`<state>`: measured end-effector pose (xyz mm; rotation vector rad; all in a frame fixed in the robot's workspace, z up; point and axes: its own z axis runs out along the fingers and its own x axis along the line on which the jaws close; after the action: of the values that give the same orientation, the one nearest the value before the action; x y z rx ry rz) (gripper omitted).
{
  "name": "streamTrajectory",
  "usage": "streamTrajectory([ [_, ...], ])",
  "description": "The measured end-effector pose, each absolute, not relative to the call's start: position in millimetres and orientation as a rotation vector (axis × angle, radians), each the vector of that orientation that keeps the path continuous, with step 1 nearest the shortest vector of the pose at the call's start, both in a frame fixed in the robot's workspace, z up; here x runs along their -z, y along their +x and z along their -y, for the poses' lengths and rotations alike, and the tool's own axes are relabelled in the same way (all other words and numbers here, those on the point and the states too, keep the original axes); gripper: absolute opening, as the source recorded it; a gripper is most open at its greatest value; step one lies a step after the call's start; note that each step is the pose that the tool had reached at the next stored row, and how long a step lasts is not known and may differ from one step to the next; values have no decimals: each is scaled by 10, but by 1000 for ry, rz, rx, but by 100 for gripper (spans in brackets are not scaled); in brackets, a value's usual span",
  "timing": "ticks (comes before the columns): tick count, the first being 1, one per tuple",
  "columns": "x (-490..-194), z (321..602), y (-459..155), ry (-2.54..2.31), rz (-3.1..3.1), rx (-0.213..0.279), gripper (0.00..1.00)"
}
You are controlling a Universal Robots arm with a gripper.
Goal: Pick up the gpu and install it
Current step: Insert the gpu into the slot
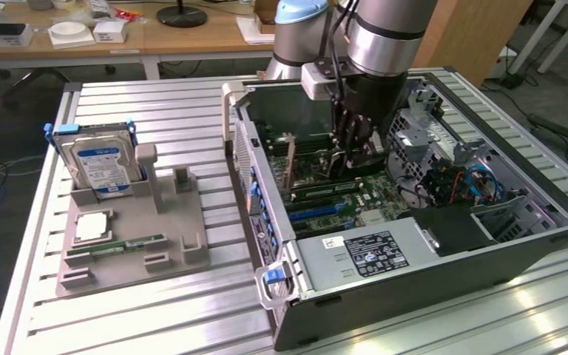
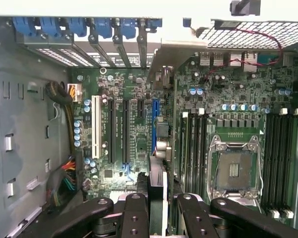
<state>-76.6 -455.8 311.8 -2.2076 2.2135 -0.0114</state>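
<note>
The gpu (image 2: 162, 178) is a thin dark card seen edge-on. It runs from between my fingers up to its silvery bracket (image 2: 176, 52) by the case's rear slots. My gripper (image 2: 160, 201) is shut on the card, one black finger (image 2: 135, 210) on each side. The card stands right beside the blue slot (image 2: 154, 124) on the motherboard; I cannot tell whether it is seated. In the exterior view my gripper (image 1: 351, 157) reaches down into the open computer case (image 1: 521, 240), with the gpu (image 1: 309, 159) standing upright toward the rear panel.
A grey holder (image 1: 180, 244) on the exterior view's left carries a blue-labelled hard drive (image 1: 101, 159), a processor chip (image 1: 94, 225) and a green memory stick (image 1: 126, 244). Inside the case are the power supply (image 1: 363, 255), a processor socket (image 2: 236, 168) and cable bundles (image 2: 64, 181).
</note>
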Motion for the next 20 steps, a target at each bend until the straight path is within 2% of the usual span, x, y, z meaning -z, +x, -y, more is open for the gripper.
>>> streamTrajectory([
  [20, -3002, 4558, -833, -2205, -2211, 11, 27],
])
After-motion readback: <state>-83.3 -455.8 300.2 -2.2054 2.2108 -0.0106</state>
